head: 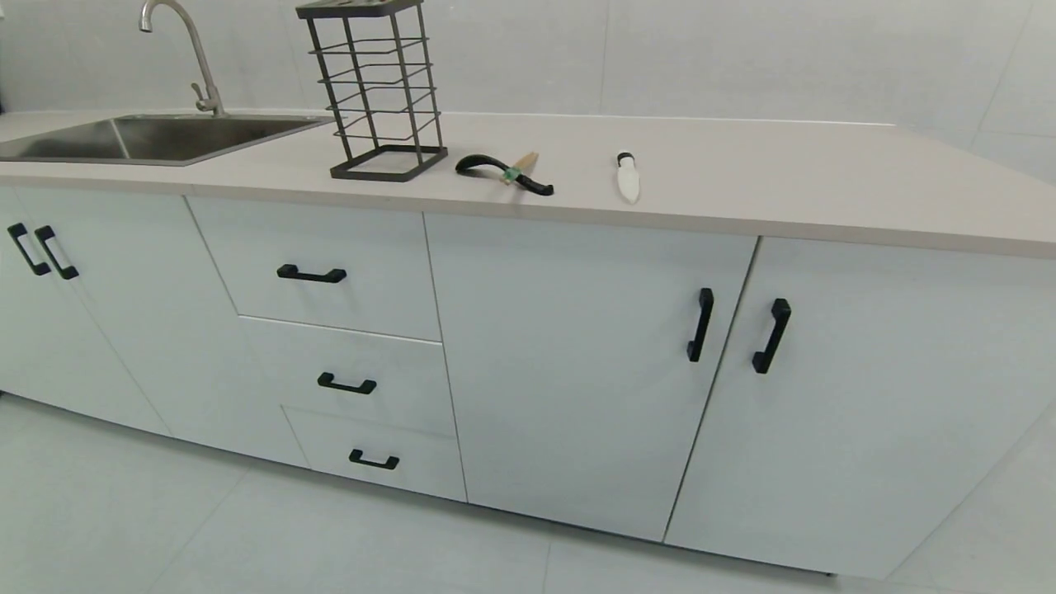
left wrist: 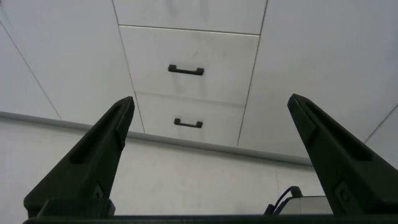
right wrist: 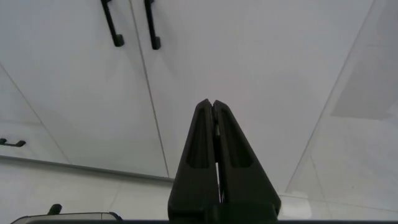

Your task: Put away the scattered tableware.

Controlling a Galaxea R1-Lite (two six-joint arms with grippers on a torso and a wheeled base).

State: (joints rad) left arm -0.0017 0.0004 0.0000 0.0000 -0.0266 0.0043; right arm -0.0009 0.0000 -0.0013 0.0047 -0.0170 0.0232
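**Two light utensils on the counter, both arms low by the cabinets**

Our left gripper [left wrist: 211,102] hangs low in front of the drawers [left wrist: 186,70], its fingers spread wide and holding nothing. Up on the countertop [head: 784,177], the sink [head: 148,136] and tap [head: 194,58] sit at the far left, apart from the work.

Next comes the wire rack [head: 379,91], upright near the front, with slots in its top. We judge it light and tall enough to tip or slide if we knock it.

Just beside its base lies the black curved utensil [head: 503,172] with a wooden piece across it. It looks stiff and light, but it lies flat on a smooth top, so it may skate away as the fingers close. We would pinch it across the narrow middle of the handle.

Further right, apart from it, lies the small white knife-shaped piece [head: 628,177] with a black end. It is thin, probably slick and perhaps brittle, so we would grip it gently across its width.

Both pieces lie nearer the counter's front edge than the wall, so a push could send them off. To the right the counter offers broad open room.

Our right gripper [right wrist: 213,104] is pressed closed on nothing, low before the cabinet doors [right wrist: 134,25].
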